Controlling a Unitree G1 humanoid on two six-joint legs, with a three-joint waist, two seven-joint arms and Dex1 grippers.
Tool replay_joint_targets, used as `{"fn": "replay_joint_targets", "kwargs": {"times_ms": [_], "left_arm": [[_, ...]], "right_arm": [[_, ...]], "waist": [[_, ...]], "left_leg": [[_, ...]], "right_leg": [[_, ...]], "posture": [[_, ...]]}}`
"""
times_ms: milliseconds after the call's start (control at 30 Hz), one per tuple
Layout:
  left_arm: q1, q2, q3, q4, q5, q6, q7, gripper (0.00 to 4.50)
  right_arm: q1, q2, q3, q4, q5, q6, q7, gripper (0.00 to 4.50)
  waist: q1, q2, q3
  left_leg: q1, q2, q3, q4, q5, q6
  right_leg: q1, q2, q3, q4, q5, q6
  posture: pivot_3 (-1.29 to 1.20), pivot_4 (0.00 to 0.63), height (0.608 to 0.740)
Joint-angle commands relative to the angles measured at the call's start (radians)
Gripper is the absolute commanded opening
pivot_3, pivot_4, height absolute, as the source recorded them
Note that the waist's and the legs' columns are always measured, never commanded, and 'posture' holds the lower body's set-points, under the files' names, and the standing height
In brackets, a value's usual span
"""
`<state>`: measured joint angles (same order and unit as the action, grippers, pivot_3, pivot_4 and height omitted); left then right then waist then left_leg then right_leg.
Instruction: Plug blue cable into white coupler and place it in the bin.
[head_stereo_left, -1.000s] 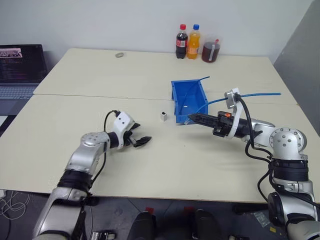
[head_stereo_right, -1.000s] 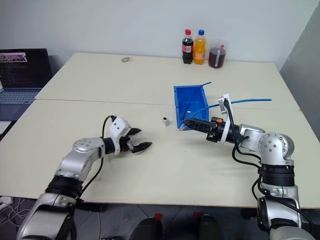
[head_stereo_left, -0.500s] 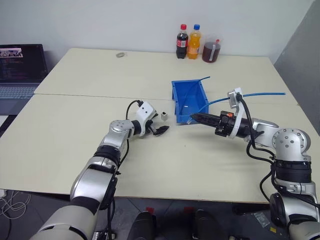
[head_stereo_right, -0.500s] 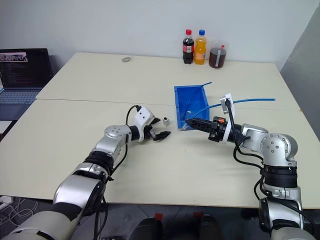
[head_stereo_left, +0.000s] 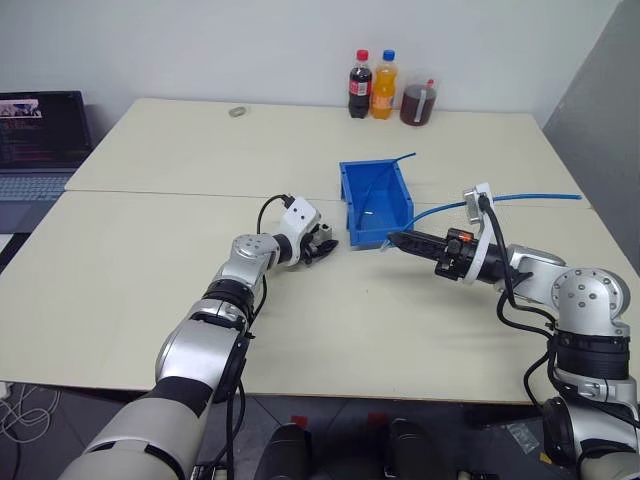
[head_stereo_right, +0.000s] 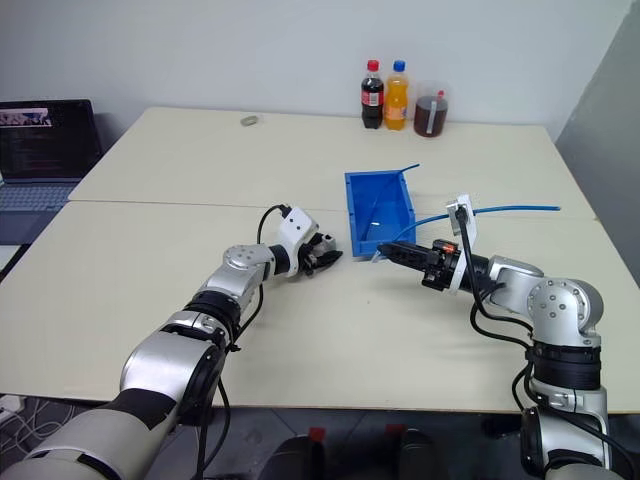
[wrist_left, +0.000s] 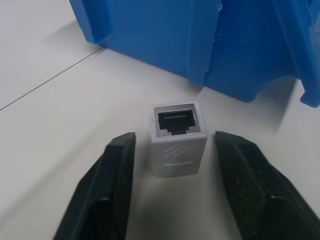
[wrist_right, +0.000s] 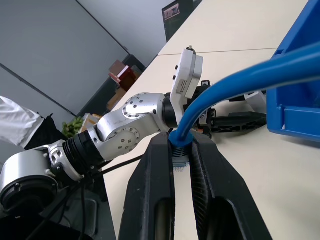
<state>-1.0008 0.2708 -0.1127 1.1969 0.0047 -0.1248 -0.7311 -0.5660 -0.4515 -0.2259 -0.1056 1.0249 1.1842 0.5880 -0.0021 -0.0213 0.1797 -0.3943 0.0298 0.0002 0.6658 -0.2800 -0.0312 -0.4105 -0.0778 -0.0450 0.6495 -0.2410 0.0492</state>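
Note:
The white coupler (wrist_left: 178, 137) stands on the table just left of the blue bin (head_stereo_left: 352, 205), its dark socket facing the left wrist camera. My left gripper (head_stereo_left: 322, 243) is open, with one finger (wrist_left: 112, 175) on each side of the coupler and a narrow gap on both sides. My right gripper (head_stereo_left: 396, 240) is shut on the blue cable (wrist_right: 240, 82) near its plug end, level and pointing left at the bin's front right corner. The cable trails off to the right (head_stereo_left: 535, 197). A second blue cord (head_stereo_left: 378, 178) lies in the bin.
Two soda bottles (head_stereo_left: 372, 85) and a cup of dark drink (head_stereo_left: 416, 104) stand at the table's far edge. A small grey object (head_stereo_left: 237, 111) lies at the far left. A laptop (head_stereo_left: 40, 140) sits on the left. A seam crosses the tabletop.
My left arm reached forward and to the right, up to the coupler, and its fingers narrowed around it. The right gripper kept still with the cable.

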Motion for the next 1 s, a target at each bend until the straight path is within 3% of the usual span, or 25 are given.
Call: {"fn": "replay_joint_targets", "kwargs": {"times_ms": [33, 167, 333, 467, 533, 667, 733, 1000], "left_arm": [[0.013, 0.02, 0.014, 0.028, 0.023, 0.022, 0.024, 1.63], [0.016, 0.018, 0.02, 0.024, 0.023, 0.027, 0.021, 0.81], [0.026, 0.022, 0.028, 0.014, 0.018, 0.037, -0.001, 0.79], [0.077, 0.074, -0.002, -0.159, -0.028, 0.101, -0.308, 0.79], [0.137, 0.118, -0.033, -0.329, -0.062, 0.161, -0.461, 0.79], [0.253, 0.171, -0.102, -0.632, -0.104, 0.229, -0.634, 0.79], [0.284, 0.154, -0.133, -0.683, -0.08, 0.155, -0.629, 0.79], [0.294, 0.042, -0.177, -0.577, -0.02, -0.018, -0.521, 0.79]], "right_arm": [[0.01, -0.011, -0.033, -0.042, 0.031, -0.009, -0.003, 0.16], [0.009, -0.011, -0.029, -0.039, 0.032, -0.011, -0.004, 0.16], [0.002, -0.007, -0.027, -0.036, 0.022, -0.022, -0.009, 0.16], [0.002, -0.032, 0.029, -0.092, -0.035, -0.062, 0.011, 0.16], [0.005, -0.06, 0.077, -0.132, -0.077, -0.098, 0.048, 0.16], [-0.004, -0.079, 0.152, -0.171, -0.137, -0.158, 0.094, 0.16], [-0.007, -0.097, 0.225, -0.189, -0.197, -0.211, 0.142, 0.16], [0.017, -0.104, 0.478, -0.17, -0.477, -0.488, 0.26, 0.16]], "waist": [[-0.002, 0.0, 0.0], [-0.004, 0.0, 0.0], [-0.005, 0.0, 0.0], [-0.015, 0.0, 0.0], [-0.021, 0.0, 0.0], [-0.025, 0.0, 0.0], [-0.023, 0.0, 0.0], [-0.002, 0.0, 0.0]], "left_leg": [[0.0, 0.0, 0.0, 0.0, 0.0, 0.0], [0.0, 0.0, 0.0, 0.0, 0.0, 0.0], [0.001, 0.0, 0.0, 0.0, 0.0, 0.0], [0.001, 0.0, 0.001, 0.0, 0.0, 0.0], [0.001, 0.0, 0.001, -0.001, 0.0, 0.0], [-0.001, 0.0, 0.001, -0.002, 0.0, 0.0], [-0.003, -0.001, 0.001, -0.001, 0.0, 0.0], [-0.003, -0.001, 0.0, 0.002, 0.0, 0.0]], "right_leg": [[0.0, 0.0, 0.0, 0.0, 0.0, 0.0], [0.0, 0.0, 0.0, 0.0, 0.0, 0.0], [0.0, 0.0, 0.001, 0.0, 0.0, 0.0], [0.0, 0.0, 0.001, 0.0, 0.0, 0.0], [-0.001, 0.0, 0.001, 0.0, 0.0, 0.0], [-0.001, 0.0, 0.003, -0.002, 0.0, 0.0], [-0.002, 0.0, 0.004, -0.002, 0.0, 0.0], [-0.002, 0.001, 0.004, 0.0, 0.0, 0.001]], "posture": [[0.0, 0.15, 0.74], [0.0, 0.15, 0.74], [0.0, 0.15, 0.74], [0.0, 0.15, 0.74], [0.0, 0.15, 0.74], [0.0, 0.15, 0.74], [0.0, 0.15, 0.74], [0.0, 0.15, 0.74]]}}
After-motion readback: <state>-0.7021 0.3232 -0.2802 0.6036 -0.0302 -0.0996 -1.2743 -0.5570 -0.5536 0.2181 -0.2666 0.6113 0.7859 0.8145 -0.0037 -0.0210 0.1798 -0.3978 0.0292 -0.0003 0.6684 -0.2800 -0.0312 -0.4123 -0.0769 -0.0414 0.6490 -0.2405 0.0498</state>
